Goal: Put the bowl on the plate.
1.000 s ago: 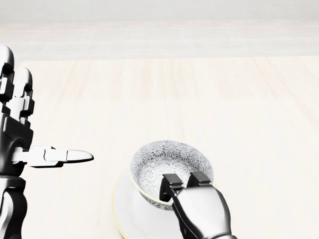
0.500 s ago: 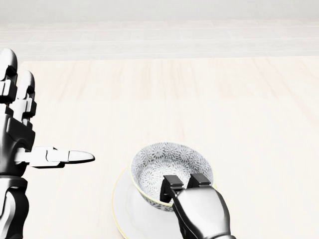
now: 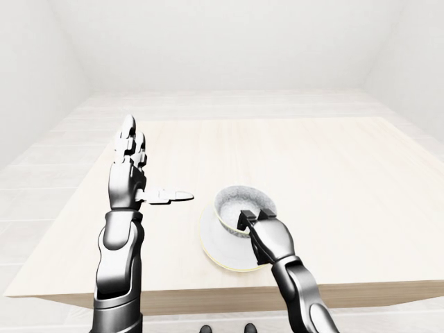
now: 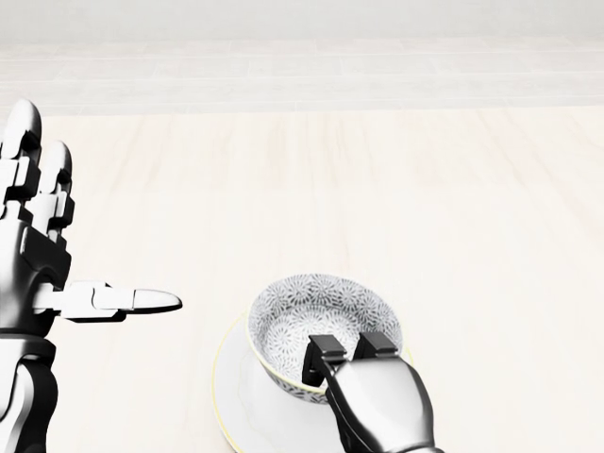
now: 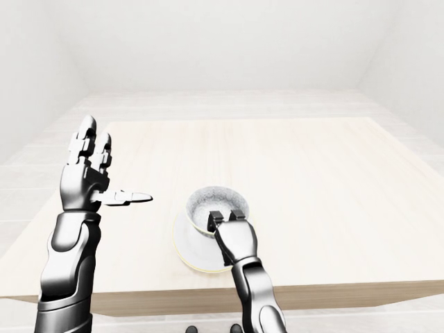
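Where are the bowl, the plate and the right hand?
bowl (image 4: 311, 311), head view, patterned inside wall.
plate (image 4: 236, 396), head view, bare left rim.
right hand (image 4: 344, 351), head view, between fingertips at the bowl's rim.

bowl (image 4: 321, 326) — small, round, upright, white outside with a grey floral pattern inside, empty. sits on the plate (image 4: 236, 396), toward its far part in the head view. plate — white, shallow, thin yellowish rim, lying flat near the bottom edge of the desk in the left-eye view.
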You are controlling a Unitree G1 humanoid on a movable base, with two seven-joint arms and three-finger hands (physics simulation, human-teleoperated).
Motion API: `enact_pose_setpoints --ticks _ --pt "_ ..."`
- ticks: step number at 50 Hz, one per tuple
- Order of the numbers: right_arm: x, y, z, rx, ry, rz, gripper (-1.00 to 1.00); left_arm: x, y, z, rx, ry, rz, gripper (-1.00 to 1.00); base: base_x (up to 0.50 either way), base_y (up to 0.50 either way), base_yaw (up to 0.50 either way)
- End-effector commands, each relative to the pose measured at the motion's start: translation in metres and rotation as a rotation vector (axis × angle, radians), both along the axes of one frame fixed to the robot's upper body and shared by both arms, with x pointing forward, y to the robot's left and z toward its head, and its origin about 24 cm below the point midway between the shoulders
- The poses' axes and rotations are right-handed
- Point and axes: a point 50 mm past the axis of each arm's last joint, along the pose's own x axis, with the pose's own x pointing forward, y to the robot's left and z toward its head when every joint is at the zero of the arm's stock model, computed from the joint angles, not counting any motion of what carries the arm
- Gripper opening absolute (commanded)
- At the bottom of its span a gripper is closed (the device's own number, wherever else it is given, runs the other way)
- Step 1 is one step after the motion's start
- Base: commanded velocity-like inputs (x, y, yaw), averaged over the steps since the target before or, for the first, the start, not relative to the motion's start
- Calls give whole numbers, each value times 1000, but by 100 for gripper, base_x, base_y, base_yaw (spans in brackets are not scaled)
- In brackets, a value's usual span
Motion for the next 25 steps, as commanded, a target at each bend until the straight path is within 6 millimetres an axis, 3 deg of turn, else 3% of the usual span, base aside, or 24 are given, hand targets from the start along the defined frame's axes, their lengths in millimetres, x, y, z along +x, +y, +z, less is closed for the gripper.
enact_pose_setpoints --ticks 1,18,21,23,25 --pt "0 1 -3 -10 -10 -5 -100 -1 -1 4 1 -18 -4 100 0 0 0" --pt "-2 3 4 -26 -21 11 -98 -2 -2 9 3 -41 -6 100 0 0 0" --pt "-2 3 5 -24 -25 11 -80 -2 -2 9 4 -42 -7 100 0 0 0" --pt "-3 3 5 -24 -25 12 -50 -3 -2 10 4 -43 -7 100 0 0 0" --pt "-3 3 6 -24 -28 13 -33 -2 -2 9 4 -41 -7 100 0 0 0"
